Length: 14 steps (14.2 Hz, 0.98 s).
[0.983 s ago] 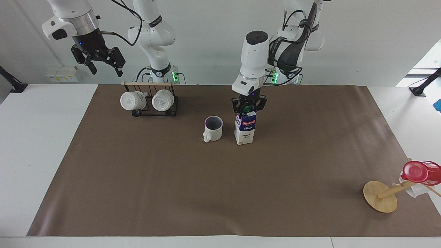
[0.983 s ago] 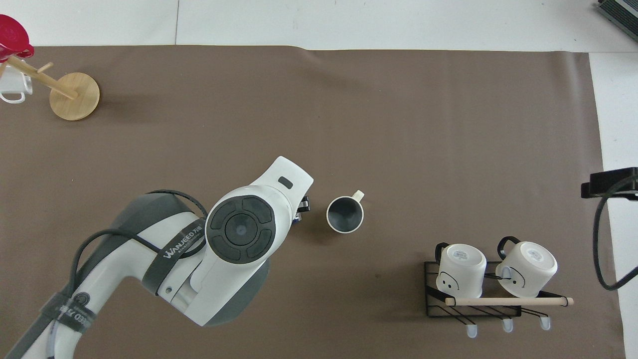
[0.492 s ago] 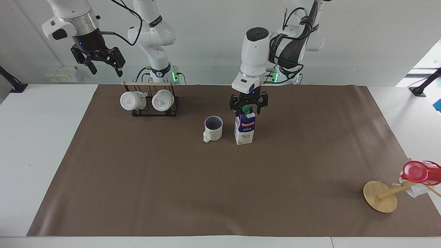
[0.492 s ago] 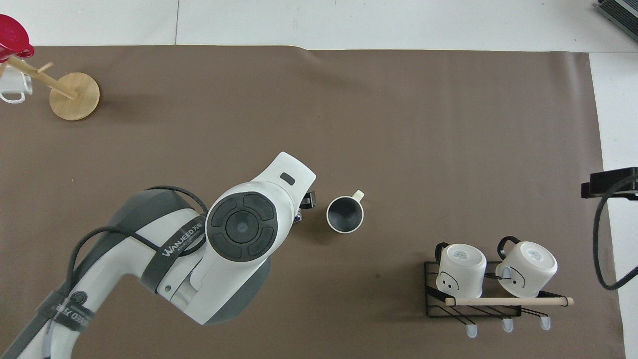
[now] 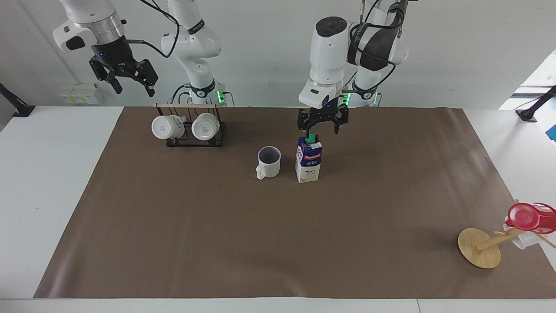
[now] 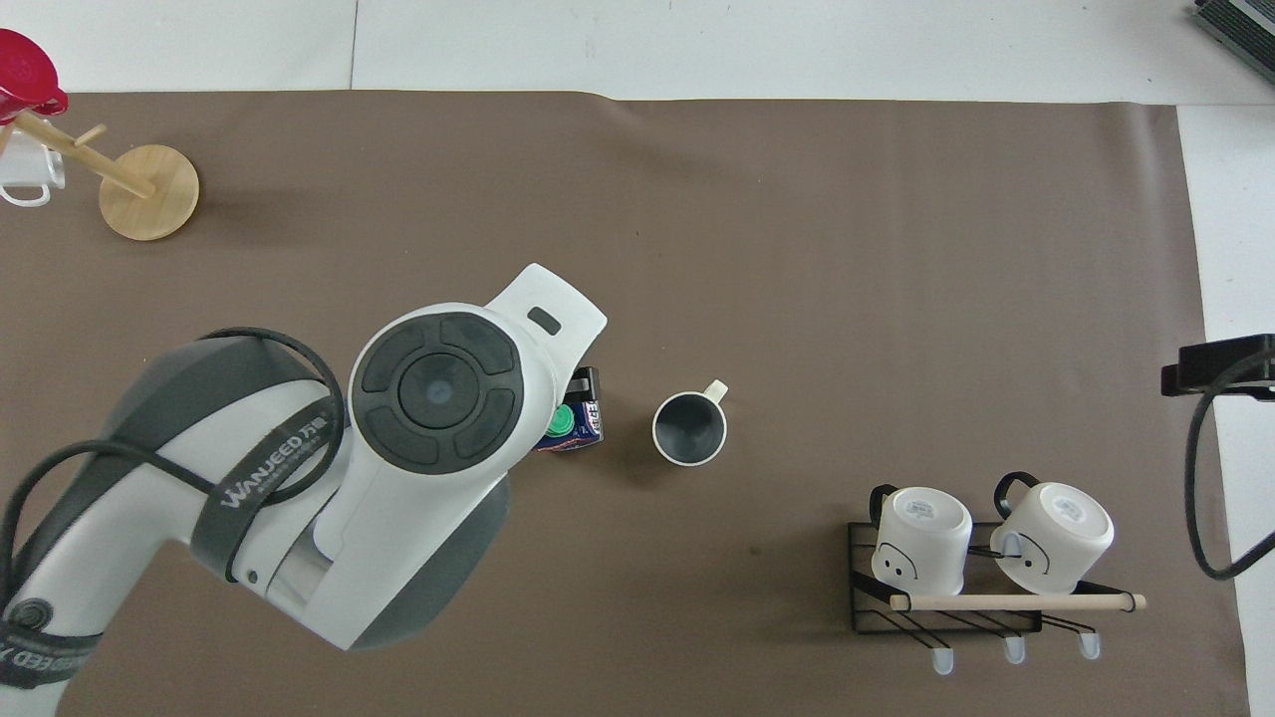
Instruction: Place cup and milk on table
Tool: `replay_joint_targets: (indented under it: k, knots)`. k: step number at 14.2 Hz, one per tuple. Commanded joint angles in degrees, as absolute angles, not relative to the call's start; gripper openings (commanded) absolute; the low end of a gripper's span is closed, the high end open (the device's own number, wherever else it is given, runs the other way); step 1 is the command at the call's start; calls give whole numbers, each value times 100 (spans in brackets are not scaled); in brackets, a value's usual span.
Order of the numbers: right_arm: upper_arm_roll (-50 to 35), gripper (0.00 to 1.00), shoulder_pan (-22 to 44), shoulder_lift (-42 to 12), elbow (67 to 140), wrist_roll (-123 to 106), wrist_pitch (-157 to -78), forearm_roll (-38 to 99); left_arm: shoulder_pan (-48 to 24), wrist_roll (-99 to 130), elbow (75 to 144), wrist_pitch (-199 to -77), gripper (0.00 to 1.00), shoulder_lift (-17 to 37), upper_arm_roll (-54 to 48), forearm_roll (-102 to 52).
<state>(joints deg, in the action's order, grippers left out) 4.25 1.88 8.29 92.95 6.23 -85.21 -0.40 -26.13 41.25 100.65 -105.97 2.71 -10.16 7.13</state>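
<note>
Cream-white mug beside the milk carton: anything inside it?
The small cream-white ceramic mug stands upright on the brown-sheeted table. The overhead view shows only its dark grey interior down to the bottom; it looks empty, nothing covering it.

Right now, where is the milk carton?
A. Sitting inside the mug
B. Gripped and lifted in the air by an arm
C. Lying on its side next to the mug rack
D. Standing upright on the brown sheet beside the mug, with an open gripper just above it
D: the milk carton stands upright on the table beside the cup, and the left gripper hangs open just above its cap, not holding it.
</note>
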Motion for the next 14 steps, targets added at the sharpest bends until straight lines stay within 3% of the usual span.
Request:
replay_joint_targets:
  k: [1,5,14]
  knots:
    - [387,100,158,914,9378,677,-8473,-9,-2216,3430,9774,-10074,100,106,-967,520]
    - [387,100,158,914,9378,677,-8473,-9,-1645,2603,9396,-9493,100,44,-958,483]
    - [387,100,158,914,9378,677,-8473,-9,-282,1012,9282,-9150,100,-141,-932,185]
